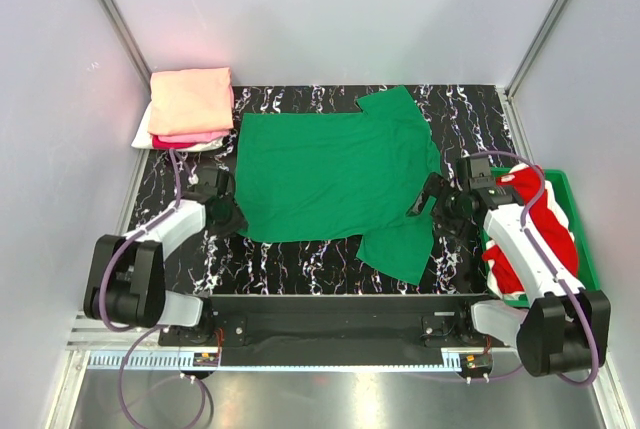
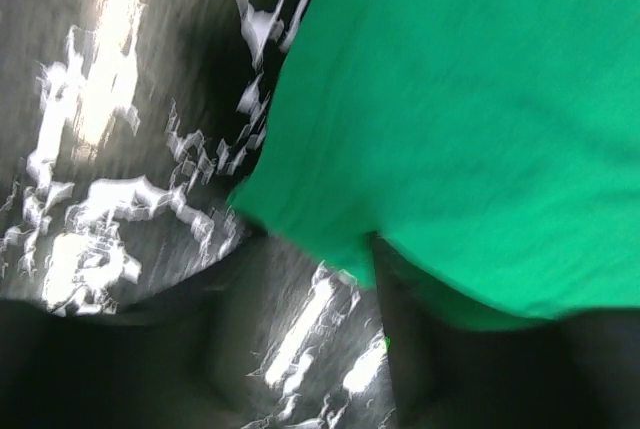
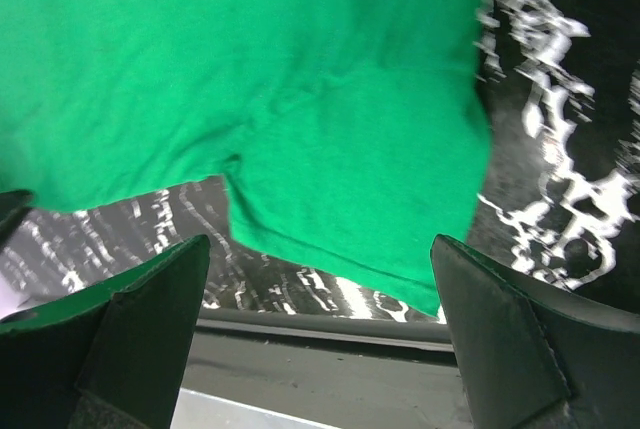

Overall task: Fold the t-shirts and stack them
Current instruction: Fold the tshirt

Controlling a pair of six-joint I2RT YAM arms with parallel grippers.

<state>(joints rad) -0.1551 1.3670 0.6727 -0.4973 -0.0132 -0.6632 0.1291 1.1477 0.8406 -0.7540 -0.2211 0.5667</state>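
A bright green t-shirt (image 1: 335,174) lies spread flat on the black marbled table (image 1: 300,264). My left gripper (image 1: 228,211) is at its near-left hem corner. In the blurred left wrist view the gripper (image 2: 310,349) is closing, with the green cloth edge (image 2: 450,129) just past the fingertips. My right gripper (image 1: 435,204) is by the near sleeve. It (image 3: 320,329) is wide open and empty, with the sleeve (image 3: 350,169) ahead. A folded stack stands back left: salmon-peach shirt (image 1: 190,99) on top, hot pink (image 1: 185,137) under it, white (image 1: 143,135) lowest. A red shirt (image 1: 548,234) lies in the bin.
A rigid green plastic bin (image 1: 583,239) sits at the table's right edge beside the right arm. Grey walls close in the back and sides. The table's front rail (image 3: 330,334) shows just below the right fingers.
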